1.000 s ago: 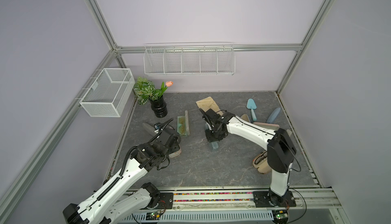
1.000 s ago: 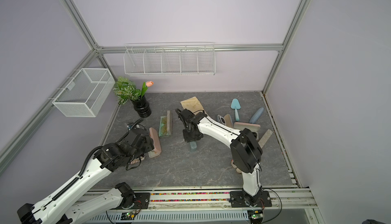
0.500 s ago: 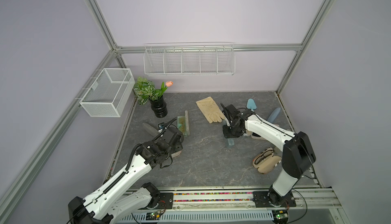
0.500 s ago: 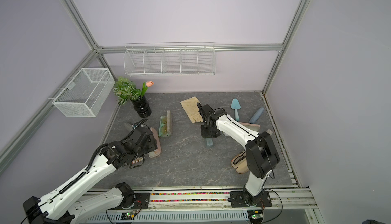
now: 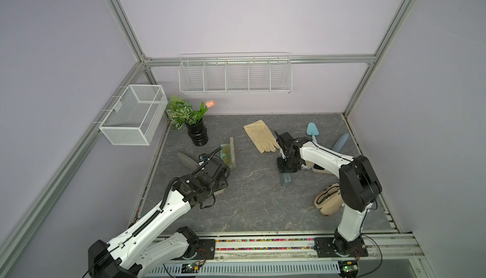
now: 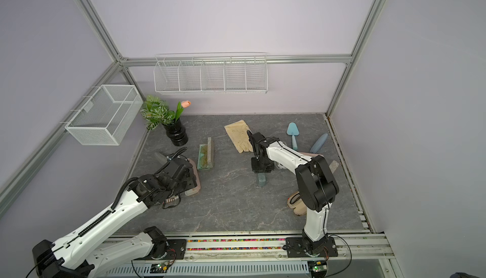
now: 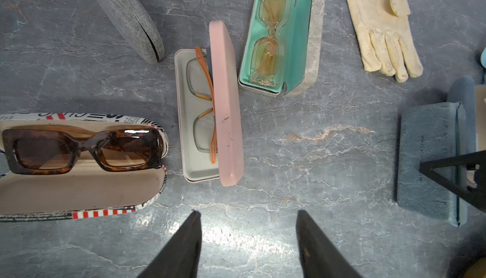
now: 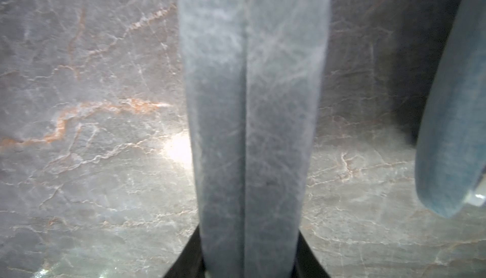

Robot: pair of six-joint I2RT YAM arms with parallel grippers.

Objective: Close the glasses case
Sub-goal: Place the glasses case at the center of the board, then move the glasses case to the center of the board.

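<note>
My left gripper (image 7: 247, 212) is open and empty above the bare table. Just ahead of it lies a pink glasses case (image 7: 226, 105) with its lid partly raised over orange-armed glasses. Beside that, a newspaper-print case (image 7: 79, 184) lies open with brown sunglasses in it. A grey case with teal lining (image 7: 302, 27) holds yellow glasses and stands open. My right gripper (image 5: 285, 170) is shut on one end of a grey-blue felt case (image 5: 285, 180) (image 8: 252, 105), whose two halves meet along a seam.
A cream glove (image 5: 260, 136) lies at the back. A beige open case with glasses (image 5: 327, 199) sits by the right arm's base. A closed grey case (image 5: 185, 159), a black vase with a plant (image 5: 197, 133), a blue trowel (image 5: 313, 129) and a blue case (image 5: 340, 142) are around.
My right gripper carried the grey-blue case from the table's middle to the right, then lowered it toward the table. My left arm shifted slightly forward over the pink case.
</note>
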